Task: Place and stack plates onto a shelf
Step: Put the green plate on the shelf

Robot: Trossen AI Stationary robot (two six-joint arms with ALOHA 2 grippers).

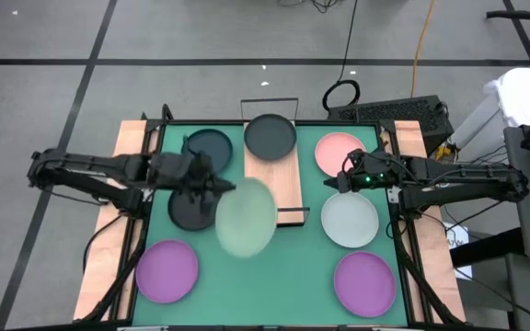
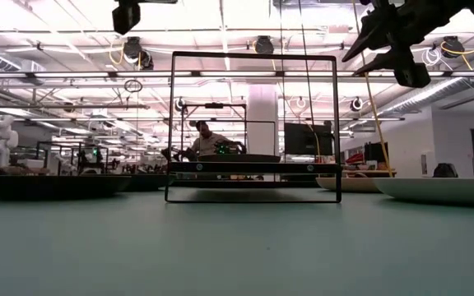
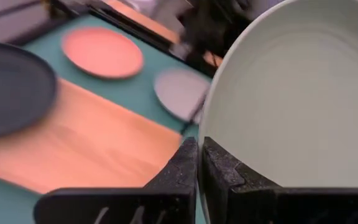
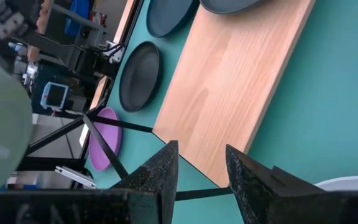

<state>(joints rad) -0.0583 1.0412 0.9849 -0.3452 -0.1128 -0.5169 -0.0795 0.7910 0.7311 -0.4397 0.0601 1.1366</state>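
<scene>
My left gripper [image 1: 217, 189] is shut on a pale mint plate [image 1: 245, 218], raised over the table just left of the shelf [image 1: 283, 179]. The shelf is a light wood board with black wire ends, and a dark grey plate [image 1: 270, 135] lies on its far end. My right gripper [image 4: 201, 171] hangs open and empty above the table right of the shelf, beside the pink plate [image 1: 340, 152]. Two dark grey plates [image 1: 208, 147] [image 1: 188, 211], a second pale plate [image 1: 350, 221] and two purple plates [image 1: 167, 269] [image 1: 364, 282] lie flat on the green mat. My left gripper pinches the pale plate's rim [image 3: 205, 134] between its two fingers [image 3: 182, 168], at the edge nearest the arm. The fingers come from the table's left, slanting a little downward. The plate is lifted clear of the table and tilted, reaching out past the fingertips toward the shelf.
The shelf's near half [image 4: 235, 81] is bare wood. Its wire frame end [image 2: 253, 127] stands upright at the near end. Wooden side rails [image 1: 132, 147] run along the table's left and right. A person sits far behind the table in the low view.
</scene>
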